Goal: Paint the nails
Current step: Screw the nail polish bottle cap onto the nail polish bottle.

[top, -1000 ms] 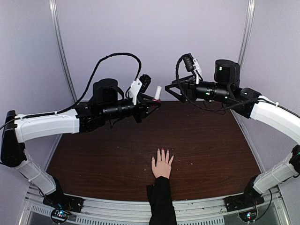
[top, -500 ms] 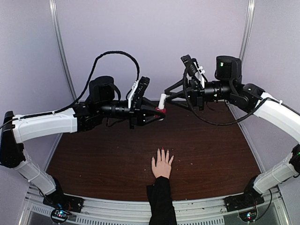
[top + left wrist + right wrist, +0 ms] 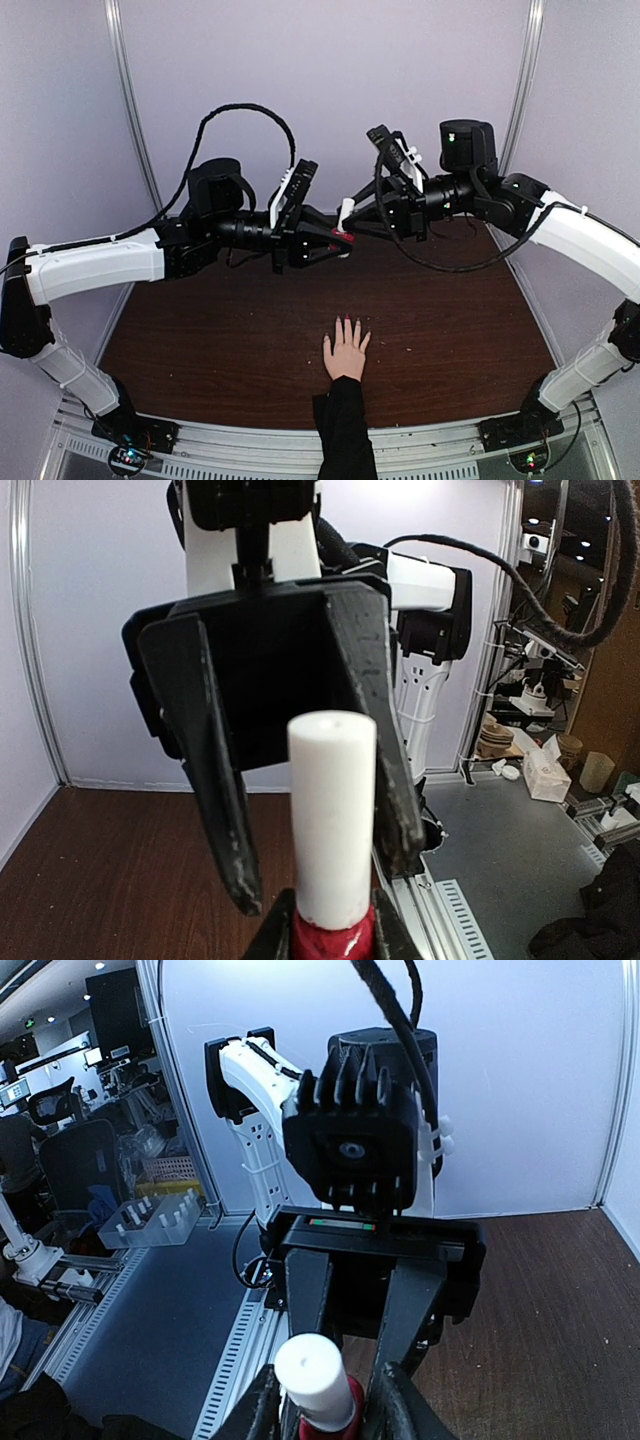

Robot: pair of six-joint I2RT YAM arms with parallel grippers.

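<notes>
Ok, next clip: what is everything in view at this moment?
Table: one, dark brown, under both arms.
Walls: pale lilac, behind and to the sides of the table.
Rail: one, silver, along the near edge of the table.
Bottle: one, red with a white cap, held in the air over the far part of the table.
Person's hand: one, pale, flat on the table at the near middle.
Sleeve: one, black, crossing the near edge.
Nails: on the fingertips, painted red.
Arms: two, white and black, one reaching in from each side.
Left hand: black, shut on the bottle's red body.
Right hand: black, open, fingers on either side of the cap.
</notes>
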